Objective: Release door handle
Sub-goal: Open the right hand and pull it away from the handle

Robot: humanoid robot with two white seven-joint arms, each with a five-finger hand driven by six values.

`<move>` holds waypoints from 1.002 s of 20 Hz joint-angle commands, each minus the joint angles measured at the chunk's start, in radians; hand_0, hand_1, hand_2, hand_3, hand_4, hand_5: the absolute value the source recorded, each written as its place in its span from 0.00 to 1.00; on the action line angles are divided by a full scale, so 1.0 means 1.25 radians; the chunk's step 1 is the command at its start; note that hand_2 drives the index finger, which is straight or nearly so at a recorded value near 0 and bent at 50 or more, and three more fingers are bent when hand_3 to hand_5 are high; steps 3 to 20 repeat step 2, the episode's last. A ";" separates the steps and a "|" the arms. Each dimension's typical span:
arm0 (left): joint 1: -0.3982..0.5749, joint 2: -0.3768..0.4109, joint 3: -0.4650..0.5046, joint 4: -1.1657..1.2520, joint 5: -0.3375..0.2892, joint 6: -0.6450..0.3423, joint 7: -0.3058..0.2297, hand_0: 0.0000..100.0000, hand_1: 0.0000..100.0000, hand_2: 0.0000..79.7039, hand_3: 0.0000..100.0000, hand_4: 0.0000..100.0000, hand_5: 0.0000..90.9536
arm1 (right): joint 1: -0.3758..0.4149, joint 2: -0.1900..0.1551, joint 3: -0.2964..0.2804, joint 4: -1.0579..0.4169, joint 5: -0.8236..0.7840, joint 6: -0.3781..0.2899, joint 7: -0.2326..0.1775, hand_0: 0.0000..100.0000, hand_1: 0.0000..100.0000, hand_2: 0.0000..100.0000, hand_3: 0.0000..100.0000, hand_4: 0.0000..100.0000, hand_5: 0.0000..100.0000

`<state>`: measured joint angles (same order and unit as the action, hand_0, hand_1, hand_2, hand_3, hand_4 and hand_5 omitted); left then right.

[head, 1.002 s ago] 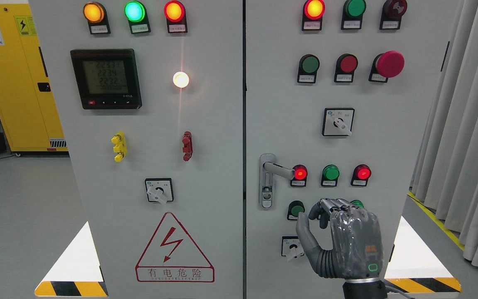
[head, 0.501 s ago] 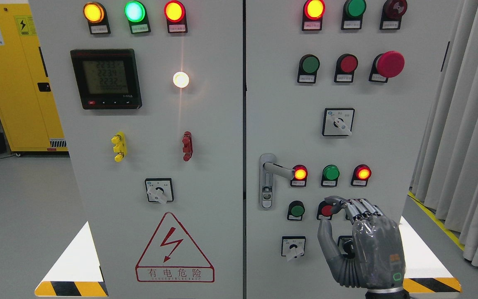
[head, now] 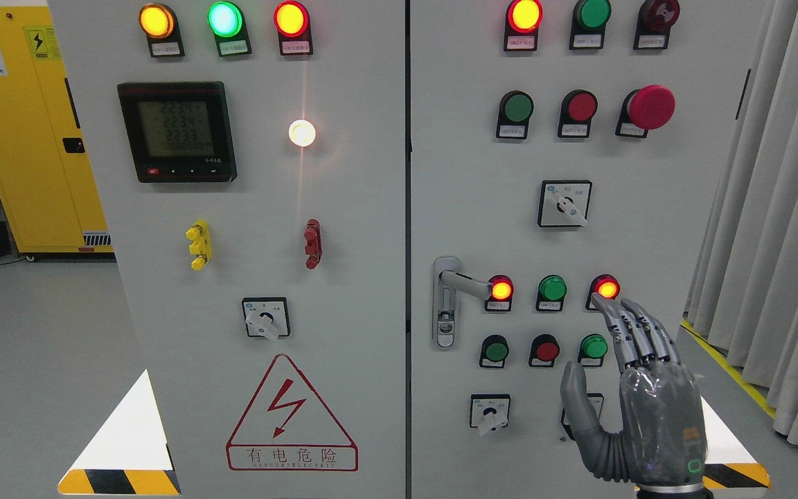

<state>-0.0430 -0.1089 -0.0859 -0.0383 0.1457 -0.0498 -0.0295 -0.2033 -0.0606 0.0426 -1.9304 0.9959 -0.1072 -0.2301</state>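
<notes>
At the far left stands a yellow cabinet (head: 21, 138) with warning stickers, behind the grey control cabinet's left door (head: 260, 208). Across the top of that door sit three lit lamps, amber, green and red, and below them a black digital meter (head: 177, 132) with a green display. To its right a small white lamp (head: 302, 133) glows. Lower down are a yellow terminal (head: 198, 244) and a red terminal (head: 312, 243), then a rotary selector switch (head: 265, 317), and beneath it a red triangular high-voltage warning sign (head: 291, 416).

Just right of the seam between the doors, on the right door (head: 676, 208), the grey door handle (head: 456, 291) is mounted on its upright plate, its lever pointing right toward a lit red lamp (head: 501, 288). Nothing touches the handle. Above it are a row of lamps, a row of green and red push buttons ending in a large red mushroom stop button (head: 650, 107), and another selector switch (head: 564, 203). Right of the handle run two rows of buttons, with a selector switch (head: 490, 412) beneath.

The right hand (head: 631, 388) rises from the bottom edge at the lower right, well apart from the handle. Its fingers (head: 631, 329) are extended upward and spread loosely, the thumb out to the left, holding nothing; the fingertips reach near the rightmost lit red lamp (head: 606, 288). Grey curtains (head: 780, 208) hang at the far right.
</notes>
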 commanded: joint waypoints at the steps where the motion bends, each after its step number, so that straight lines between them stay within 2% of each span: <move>1: 0.000 0.000 -0.001 0.000 0.000 -0.001 0.000 0.12 0.56 0.00 0.00 0.00 0.00 | 0.004 -0.009 -0.005 -0.019 -0.004 0.000 0.001 0.75 0.23 0.00 0.00 0.00 0.00; 20: 0.000 0.000 0.000 0.000 0.000 -0.001 0.000 0.12 0.56 0.00 0.00 0.00 0.00 | 0.003 -0.009 -0.005 -0.019 -0.004 -0.006 0.001 0.75 0.23 0.00 0.00 0.00 0.00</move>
